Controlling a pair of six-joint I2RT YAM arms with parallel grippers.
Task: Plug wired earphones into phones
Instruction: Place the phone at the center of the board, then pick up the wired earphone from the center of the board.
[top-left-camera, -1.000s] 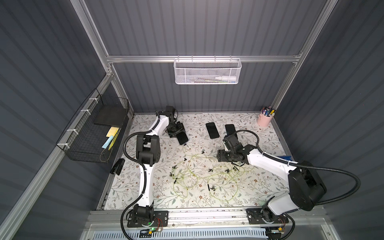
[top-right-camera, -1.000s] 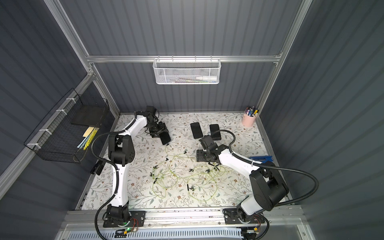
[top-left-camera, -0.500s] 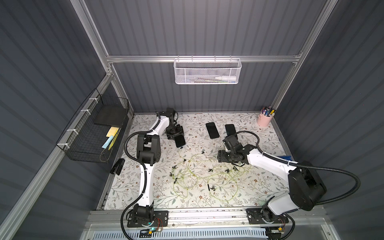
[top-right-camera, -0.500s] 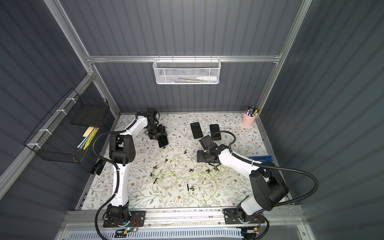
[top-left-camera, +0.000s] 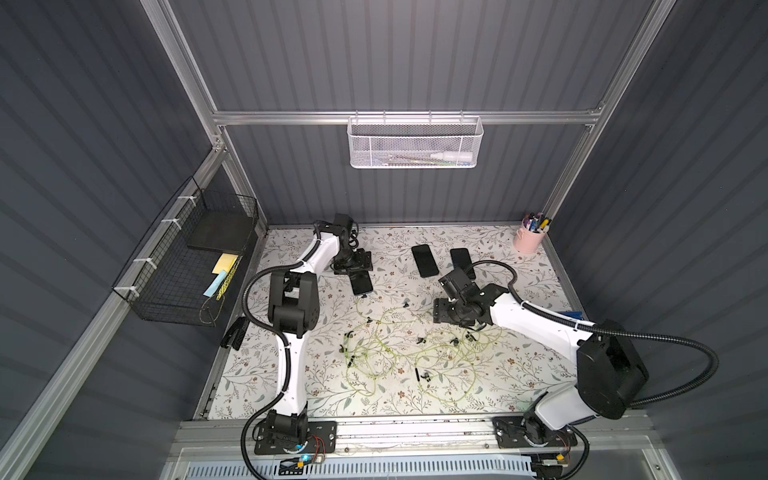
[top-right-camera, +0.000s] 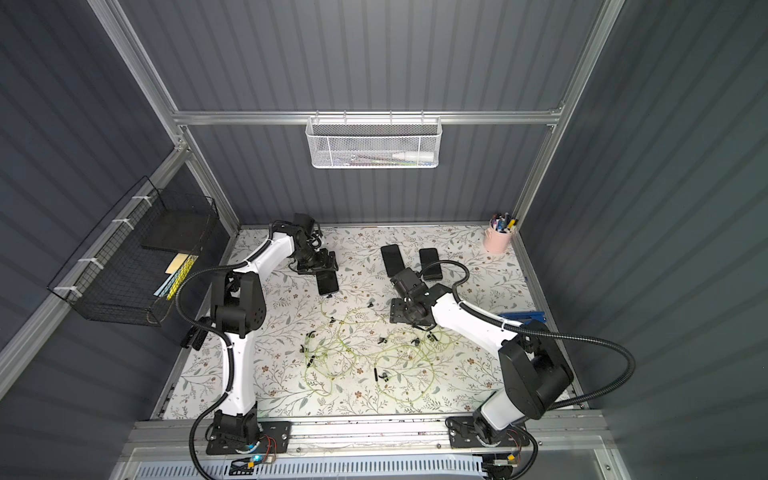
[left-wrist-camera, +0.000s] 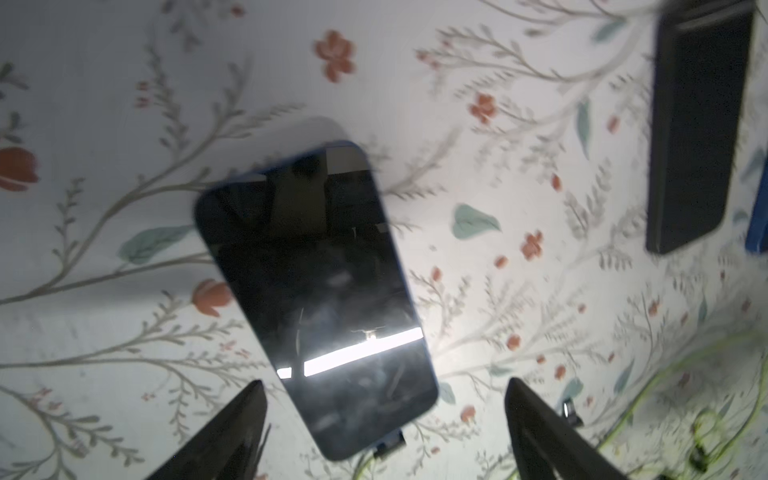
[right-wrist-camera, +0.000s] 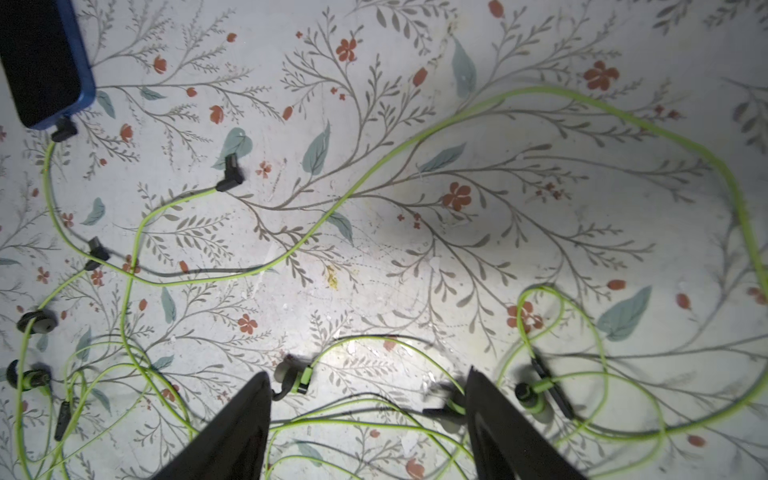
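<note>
Step in hand: I judge one pairing done and the second about to begin.
Blue-rimmed phone (left-wrist-camera: 316, 299): flat on the flowered table (top-left-camera: 249, 374), screen up, toward the back on the left arm's side.
Seated plug (right-wrist-camera: 64, 131): black, pressed against the end of that phone, with a green cord running from it. I take it as plugged in.
Left gripper (left-wrist-camera: 385, 381): jaws spread wide and grasping nothing. The phone's near end lies between the fingers with a gap on either side.
Right gripper (right-wrist-camera: 368, 374): jaws apart and empty, hanging low over the cords.
Earphones (top-left-camera: 399, 353): thin green cords looped and crossed mid-table between the two arms, with black earbuds scattered among them.
Free plug (right-wrist-camera: 230, 176): angled, lying alone on bare table, clear of the crossings.
Other free plug (right-wrist-camera: 97, 253): lies close beside a cord crossing, so it is the poorer pick.
Second phone (top-left-camera: 424, 260): flat near the back, with no cord reaching it.
Third phone (top-left-camera: 462, 259): just beside the second, partly hidden by the right wrist.
Next move: I judge the left gripper should go to the free plug and pinch its body, leaving the pin exposed. It then carries the plug to the second phone.
Demands: fine alignment with a small socket, and enough slack, since the tangle may drag.
</note>
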